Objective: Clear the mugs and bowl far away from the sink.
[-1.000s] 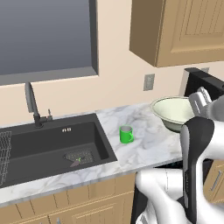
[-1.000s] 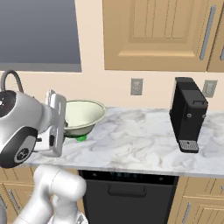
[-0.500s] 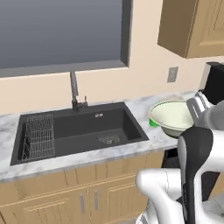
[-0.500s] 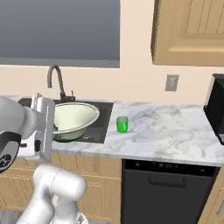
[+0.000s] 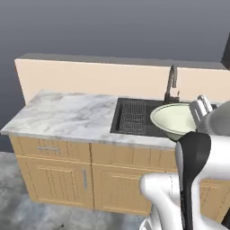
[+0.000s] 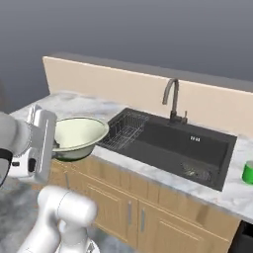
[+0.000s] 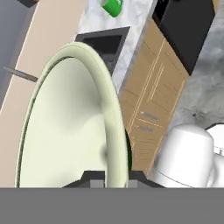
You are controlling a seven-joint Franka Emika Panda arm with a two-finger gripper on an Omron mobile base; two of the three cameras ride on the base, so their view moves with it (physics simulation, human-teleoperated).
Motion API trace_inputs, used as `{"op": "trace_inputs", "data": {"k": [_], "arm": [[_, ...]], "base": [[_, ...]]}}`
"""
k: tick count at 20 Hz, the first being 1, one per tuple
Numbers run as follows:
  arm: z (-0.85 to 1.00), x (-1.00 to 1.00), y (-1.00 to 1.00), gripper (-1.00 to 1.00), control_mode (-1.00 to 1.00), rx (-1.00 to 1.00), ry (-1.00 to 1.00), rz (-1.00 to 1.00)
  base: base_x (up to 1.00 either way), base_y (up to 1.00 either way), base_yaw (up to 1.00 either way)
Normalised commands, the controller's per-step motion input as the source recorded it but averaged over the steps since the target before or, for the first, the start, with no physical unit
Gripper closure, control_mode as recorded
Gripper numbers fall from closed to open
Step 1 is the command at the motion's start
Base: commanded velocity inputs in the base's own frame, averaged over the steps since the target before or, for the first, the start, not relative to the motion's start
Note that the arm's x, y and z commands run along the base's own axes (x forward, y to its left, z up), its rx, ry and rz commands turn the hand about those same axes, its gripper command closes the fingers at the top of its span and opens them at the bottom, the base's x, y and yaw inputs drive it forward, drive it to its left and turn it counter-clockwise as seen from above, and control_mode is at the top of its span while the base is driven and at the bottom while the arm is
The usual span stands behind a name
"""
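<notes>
My gripper (image 7: 114, 175) is shut on the rim of the pale cream-green bowl (image 7: 70, 127). It holds the bowl (image 5: 173, 119) up in the air, in front of the counter edge near the sink's wire-rack end. From the right base view the bowl (image 6: 79, 136) hangs beside my gripper (image 6: 55, 143), left of the dark sink (image 6: 168, 143). A bright green mug (image 6: 248, 173) stands on the counter to the right of the sink; in the hand view this mug (image 7: 113, 7) shows at the top edge.
A dark gooseneck faucet (image 6: 171, 99) rises behind the sink (image 5: 117, 112). A long stretch of marble counter (image 5: 67, 114) lies to the left of the sink, with wooden cabinet doors (image 5: 54, 166) below. A black appliance front (image 7: 188, 26) sits under the counter past the mug.
The whole picture has shifted: the base has driven left along the counter, so the sink now lies to the right. The bowl stays in my shut gripper.
</notes>
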Motion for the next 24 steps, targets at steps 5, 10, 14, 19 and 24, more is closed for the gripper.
{"op": "trace_inputs", "data": {"k": [5,10,14,19,24], "arm": [[0.00,0.00,0.00,1.00,1.00,0.00,0.00,0.00],[0.00,0.00,0.00,1.00,1.00,0.00,0.00,0.00],[0.00,0.00,0.00,1.00,1.00,0.00,0.00,0.00],[0.00,0.00,0.00,1.00,1.00,0.00,0.00,0.00],[0.00,0.00,0.00,1.00,1.00,0.00,0.00,0.00]], "base": [[0.00,0.01,1.00],[0.00,0.00,1.00],[0.00,0.00,1.00],[0.00,0.00,1.00],[0.00,0.03,1.00]]}}
